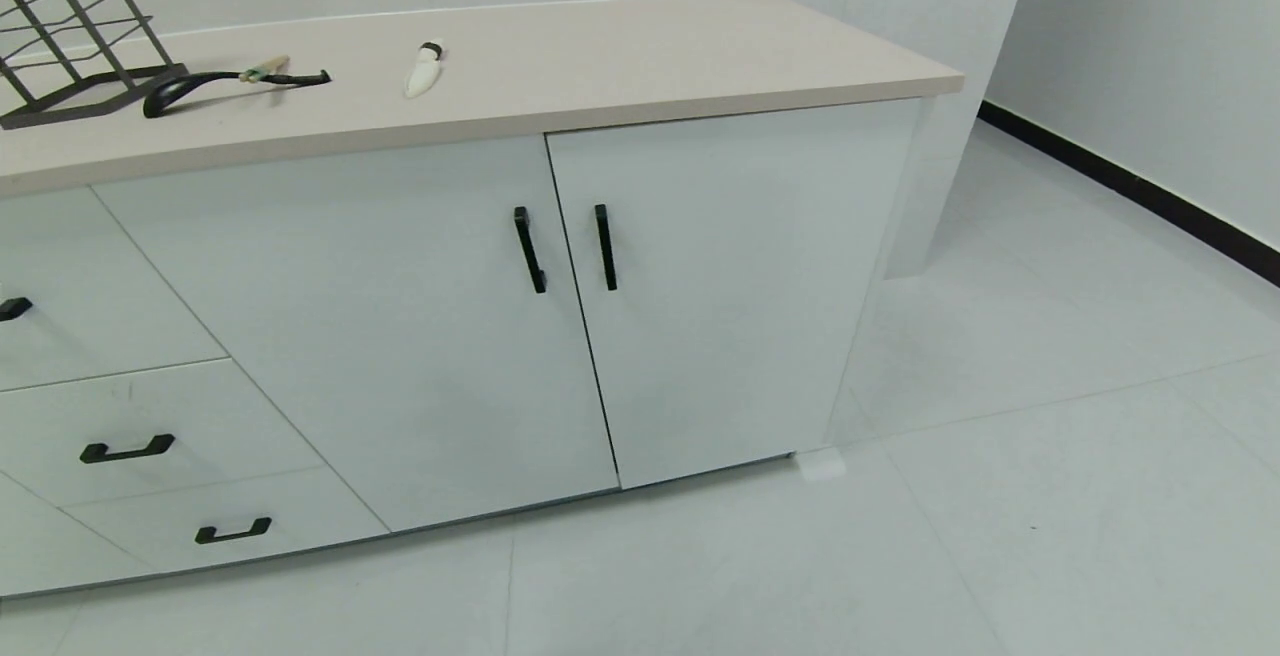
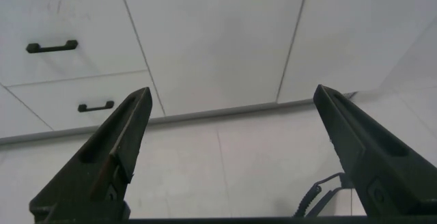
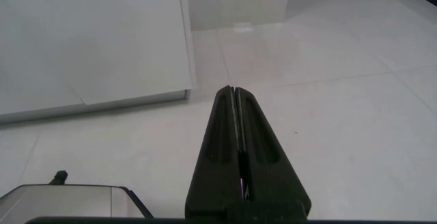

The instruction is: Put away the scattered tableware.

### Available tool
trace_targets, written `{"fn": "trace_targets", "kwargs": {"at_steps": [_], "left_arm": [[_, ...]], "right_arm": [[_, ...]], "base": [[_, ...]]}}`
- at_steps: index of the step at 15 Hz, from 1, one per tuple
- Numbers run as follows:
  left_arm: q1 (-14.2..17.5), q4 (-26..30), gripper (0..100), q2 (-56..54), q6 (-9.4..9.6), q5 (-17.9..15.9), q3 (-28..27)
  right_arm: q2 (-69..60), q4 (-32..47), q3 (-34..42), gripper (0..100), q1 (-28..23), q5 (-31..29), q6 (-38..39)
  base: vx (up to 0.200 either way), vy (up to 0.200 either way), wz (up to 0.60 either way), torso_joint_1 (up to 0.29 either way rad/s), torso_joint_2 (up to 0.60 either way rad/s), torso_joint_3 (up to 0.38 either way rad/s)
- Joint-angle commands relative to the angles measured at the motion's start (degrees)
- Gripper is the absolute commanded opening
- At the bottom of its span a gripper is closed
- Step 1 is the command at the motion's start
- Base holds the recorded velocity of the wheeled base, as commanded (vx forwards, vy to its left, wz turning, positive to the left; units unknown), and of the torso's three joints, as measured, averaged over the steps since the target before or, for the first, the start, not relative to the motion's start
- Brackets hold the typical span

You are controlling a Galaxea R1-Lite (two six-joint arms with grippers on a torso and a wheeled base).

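- While the left gripper (image 2: 233, 91) is holding its jaws spread wide with only air between them, it is pointing at the foot of the cabinet, below the left door.
- Right gripper (image 3: 235, 91) is keeping its jaws pressed flat together, pinching nothing, and is aiming down at the pale floor tiles just beyond the cabinet's end corner (image 3: 186, 80).
- Tableware is lying up on the countertop (image 1: 650, 56), well apart from both pairs of jaws and higher than the cabinet foot and floor they are facing.
- White utensil (image 1: 424, 71) with a dark band at one end is resting alone on the countertop, above the left cabinet door (image 1: 400, 336).
- Black utensil (image 1: 190, 86) with a curved handle is lying further along the countertop, and a small wooden-handled piece (image 1: 265, 68) is touching or crossing it; which one is lying on top I cannot tell.
- Black wire rack (image 1: 70, 26) is standing at the far end of the countertop, just beside the black utensil.
- Both cabinet doors are sitting closed, their two black handles (image 1: 529, 249) hanging side by side near the centre seam.
- Neither pair of jaws is touching any utensil, the rack or the cabinet.
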Motion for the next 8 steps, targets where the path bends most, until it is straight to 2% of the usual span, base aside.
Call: {"fn": "trace_targets", "kwargs": {"at_steps": [1,5,8], "left_arm": [[0.0,0.0,100,0.0,0.01,0.0,0.0],[0.0,0.0,100,0.0,-0.08,0.0,0.0],[0.0,0.0,100,0.0,-0.34,0.0,0.0]], "right_arm": [[0.2,0.0,0.0,0,0.0,0.0,0.0],[0.2,0.0,0.0,0,0.0,0.0,-0.1],[0.2,0.0,0.0,0,0.0,0.0,-0.1]], "base": [[0.000,0.200,0.00,0.002,0.01,0.007],[0.000,0.200,0.00,0.005,0.00,0.004],[0.000,0.000,0.00,0.000,0.00,0.000]]}}
